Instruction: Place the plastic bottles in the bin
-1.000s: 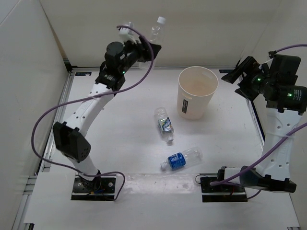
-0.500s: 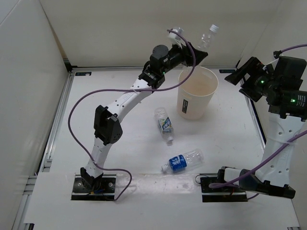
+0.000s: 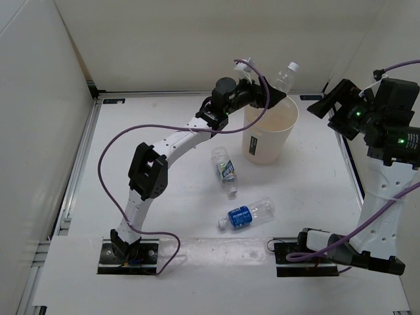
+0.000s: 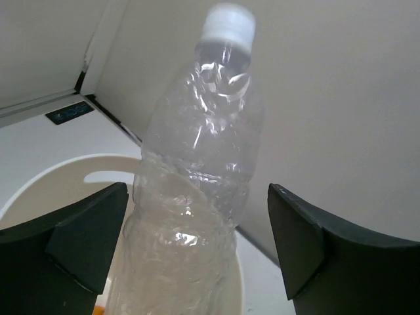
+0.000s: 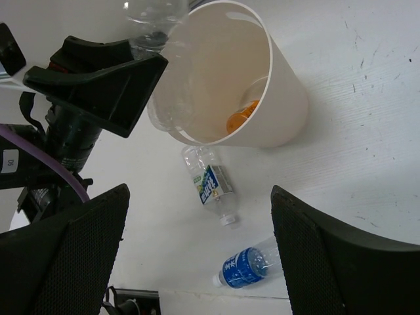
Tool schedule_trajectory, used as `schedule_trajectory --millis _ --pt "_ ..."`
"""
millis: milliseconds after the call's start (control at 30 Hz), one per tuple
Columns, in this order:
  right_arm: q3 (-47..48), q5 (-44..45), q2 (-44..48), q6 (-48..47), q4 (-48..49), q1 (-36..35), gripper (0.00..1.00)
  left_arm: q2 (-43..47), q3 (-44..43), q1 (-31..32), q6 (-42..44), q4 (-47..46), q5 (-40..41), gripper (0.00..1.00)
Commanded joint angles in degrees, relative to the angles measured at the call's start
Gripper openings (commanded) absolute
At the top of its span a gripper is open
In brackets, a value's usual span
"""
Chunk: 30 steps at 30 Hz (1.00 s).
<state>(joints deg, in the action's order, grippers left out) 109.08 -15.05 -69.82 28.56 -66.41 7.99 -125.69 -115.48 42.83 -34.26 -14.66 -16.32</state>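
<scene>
A plain clear bottle (image 4: 197, 164) with a white cap stands tilted between the fingers of my left gripper (image 4: 197, 197), cap up. The jaws stand open: the right finger is clear of the bottle and the left finger is close beside it. My left gripper (image 3: 270, 96) hangs over the back rim of the cream bin (image 3: 270, 141), and the bottle (image 3: 283, 75) has its base down in the bin's mouth. A short orange bottle (image 5: 239, 119) lies inside the bin (image 5: 285, 108). Two blue-labelled bottles (image 3: 226, 170) (image 3: 246, 214) lie on the table. My right gripper (image 3: 326, 105) is open and empty, high at the right.
White walls close the table at the back, left and right. A dark rail (image 3: 88, 157) runs along the left edge. The left arm's purple cable (image 3: 108, 154) loops over the table. The arm bases (image 3: 128, 256) sit at the near edge.
The left arm swung right from the back wall to the bin with the clear bottle. Its jaws have now widened off the bottle. The right arm has stayed put.
</scene>
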Motion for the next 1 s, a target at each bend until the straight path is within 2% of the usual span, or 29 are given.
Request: schedule_trajectory --millis 0,133,267,333,367,433,467,533,567,633,667,700,833,967 --pt "1.84 0.19 0.3 -1.57 0.23 -0.43 0.9 3.17 -0.45 -0.02 -1.25 -3.97 -2.49 1.0" --pt "1.58 0.11 0.3 -1.22 0.32 -0.26 0.9 5.18 -1.5 -1.52 -0.2 -3.89 -3.11 1.0" --pt "1.4 4.21 -0.49 0.09 -0.64 -0.08 0.9 11.33 2.09 -4.59 10.58 0.4 -5.74 1.0" --pt "1.05 7.21 -1.1 2.71 -2.91 0.01 0.9 18.25 9.62 -6.95 12.28 1.99 -5.57 1.0" --pt "-0.69 9.49 -1.71 2.73 -3.28 0.1 0.9 20.29 14.71 -7.58 15.94 2.09 -5.57 1.0" --pt "-1.93 11.35 -0.41 3.26 -3.63 -0.08 0.9 27.31 20.09 -9.42 18.25 3.66 -4.35 1.0" --pt "-3.07 12.31 -0.05 3.17 -3.55 0.01 0.9 34.21 27.69 -9.6 21.14 4.63 -4.25 1.0" --pt "-5.01 12.32 1.17 3.43 -2.85 0.01 0.9 38.39 31.97 -9.52 27.46 8.99 -5.73 1.0" --pt "-6.15 12.32 1.35 3.96 -2.85 0.36 0.9 43.29 37.55 -9.52 29.06 10.68 -6.96 1.0" --pt "-8.78 11.36 2.14 4.23 -2.58 0.54 0.9 45.87 42.24 -7.86 33.8 17.26 -11.26 1.0" --pt "-9.49 11.1 2.32 4.58 -2.41 0.97 0.9 47.71 45.49 -7.5 33.82 18.94 -13.2 1.0" --pt "-11.41 9.96 2.76 4.58 -2.41 1.06 0.9 48.95 48.48 -6.89 37.65 19.83 -14.35 1.0" --pt "-14.5 8.55 3.64 4.76 -1.88 1.85 0.9 49.66 55.09 1.18 45.06 29.92 -16.47 1.0" --pt "-16.7 8.28 4.25 4.4 -2.49 2.29 0.9 49.84 61.77 7.52 45.34 28.46 -13.49 1.0"
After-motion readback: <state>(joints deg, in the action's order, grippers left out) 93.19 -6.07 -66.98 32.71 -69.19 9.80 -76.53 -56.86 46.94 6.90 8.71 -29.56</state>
